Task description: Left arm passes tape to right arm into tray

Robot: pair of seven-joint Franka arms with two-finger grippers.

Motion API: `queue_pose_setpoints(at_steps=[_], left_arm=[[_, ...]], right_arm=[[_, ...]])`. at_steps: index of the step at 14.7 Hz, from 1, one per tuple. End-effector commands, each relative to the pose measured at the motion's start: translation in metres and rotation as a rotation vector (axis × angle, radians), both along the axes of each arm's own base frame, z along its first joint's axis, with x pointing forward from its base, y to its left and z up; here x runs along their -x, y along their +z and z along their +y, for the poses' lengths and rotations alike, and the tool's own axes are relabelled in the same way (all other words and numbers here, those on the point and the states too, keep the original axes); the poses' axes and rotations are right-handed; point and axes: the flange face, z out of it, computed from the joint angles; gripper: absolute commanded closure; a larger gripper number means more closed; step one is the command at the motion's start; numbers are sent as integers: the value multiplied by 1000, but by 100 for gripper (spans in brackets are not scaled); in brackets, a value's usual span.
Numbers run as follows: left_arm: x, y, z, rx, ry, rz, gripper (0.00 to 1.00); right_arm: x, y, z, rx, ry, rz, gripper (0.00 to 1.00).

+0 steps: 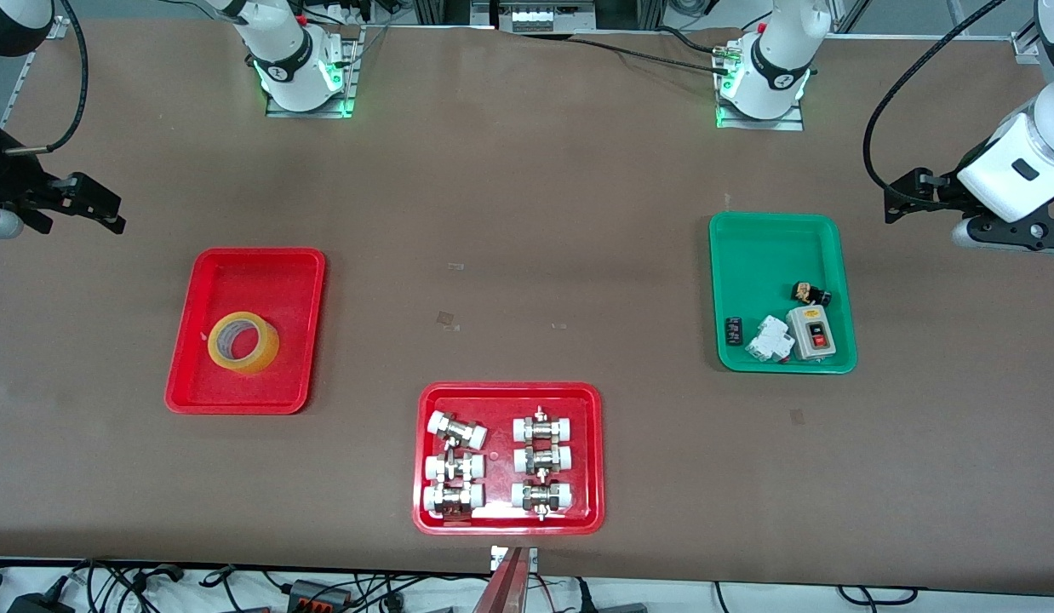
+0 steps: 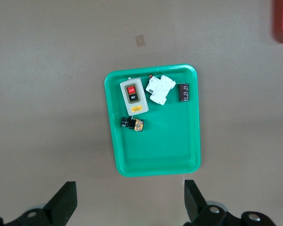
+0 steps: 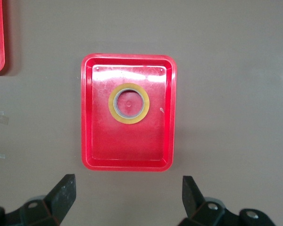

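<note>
- The tape [image 1: 243, 341] lies flat inside the plain red tray [image 1: 205, 281], toward the right arm's end of the table [image 1: 527, 213].
- The right gripper [image 3: 127, 197] hangs above the table beside that tray, jaws spread wide and empty.
- The left gripper [image 2: 129, 202] hangs above the table beside the green tray [image 1: 774, 238], jaws spread wide and empty.
- A second red tray [image 1: 593, 451] of metal fittings [image 1: 497, 464] sits nearest the front camera.
</note>
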Motion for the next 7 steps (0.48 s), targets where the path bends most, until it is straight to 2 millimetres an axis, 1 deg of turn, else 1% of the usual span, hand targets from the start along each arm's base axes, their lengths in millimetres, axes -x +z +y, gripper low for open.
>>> queue_pose_setpoints(at_steps=[1,7], left_arm=[[3,5,-1,16,-2,-9,0],[0,7,-2,31,2,-39,0]], right_arm=[[9,12,1,9,-18,-27,0],[16,13,3,7,-20,8,0]])
